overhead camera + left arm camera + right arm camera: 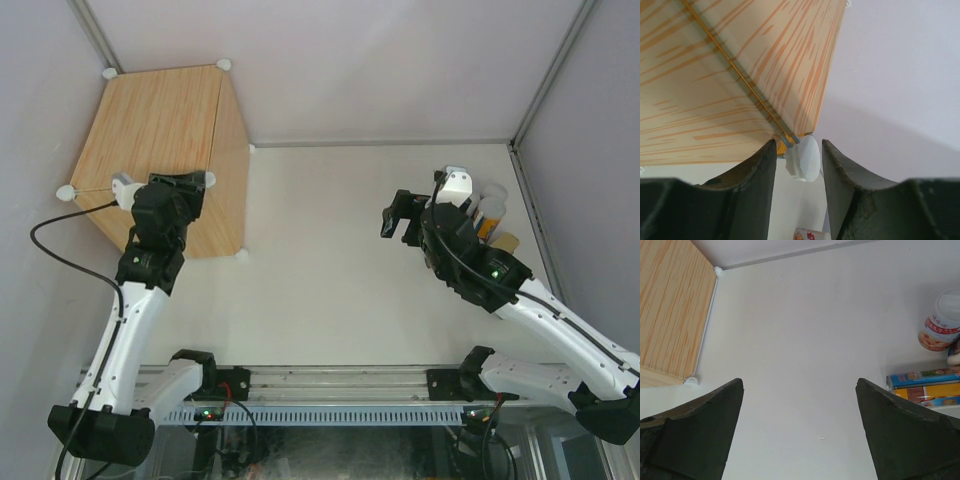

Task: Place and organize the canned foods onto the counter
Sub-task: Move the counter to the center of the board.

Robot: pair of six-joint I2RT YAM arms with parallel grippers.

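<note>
Canned foods (490,212), on the bench (330,260) at three o'clock, well apart from the wood-grain box (160,130) at ten: rigid, likely smooth and fairly heavy, best gripped across the round wall. Only the right wrist view separates a white-red can (940,322) from a blue-orange cylinder (926,387). Right pincer (799,385) spread, empty; left pincer (799,142) half spread astride a corner knob (802,159).

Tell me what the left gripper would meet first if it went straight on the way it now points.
The left gripper would most likely meet the white knob at the corner of the counter. The knob sits between the open jaws, just ahead. The wrist view does not show how near it is.
</note>
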